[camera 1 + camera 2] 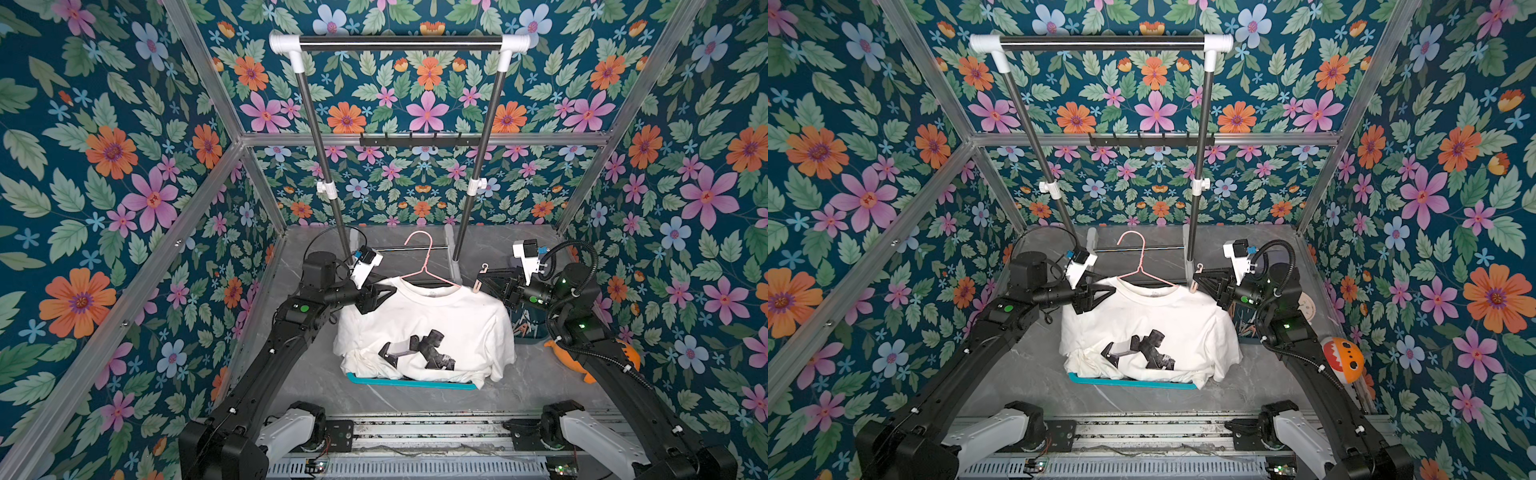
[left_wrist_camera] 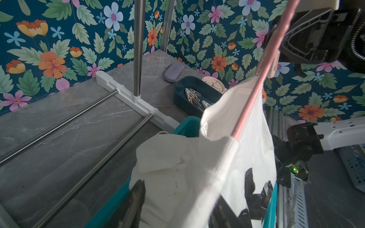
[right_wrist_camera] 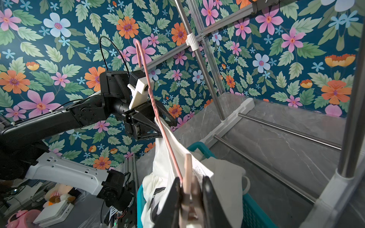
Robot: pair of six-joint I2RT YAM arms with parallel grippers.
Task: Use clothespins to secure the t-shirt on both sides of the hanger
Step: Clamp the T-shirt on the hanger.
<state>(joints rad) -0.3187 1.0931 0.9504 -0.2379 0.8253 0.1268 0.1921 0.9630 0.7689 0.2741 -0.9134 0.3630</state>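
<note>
A white t-shirt point(image 1: 428, 320) point(image 1: 1142, 320) with a black print hangs on a pink wire hanger point(image 1: 424, 266) point(image 1: 1142, 266), raised above a basket. My left gripper point(image 1: 386, 293) point(image 2: 179, 203) is shut on the t-shirt's left shoulder, with fabric point(image 2: 197, 167) filling the gap between its fingers. My right gripper point(image 1: 484, 278) point(image 3: 190, 189) is shut on a pale beige clothespin point(image 1: 478, 284) point(image 1: 1195, 284) point(image 3: 188, 173). Its prongs lie against the hanger wire point(image 3: 158, 114) at the right shoulder end. In the left wrist view, this clothespin point(image 2: 273, 67) sits at the hanger's point(image 2: 254, 102) far tip.
A teal basket point(image 1: 411, 382) point(image 3: 254, 209) sits under the shirt. A dark blue tray point(image 2: 181, 86) holding several clothespins point(image 2: 192, 96) stands on the right, beside a small clock point(image 2: 213, 83). The drying rack's poles point(image 1: 478, 166) and base bars point(image 2: 59, 122) stand behind. An orange toy point(image 1: 1343, 359) lies at the right.
</note>
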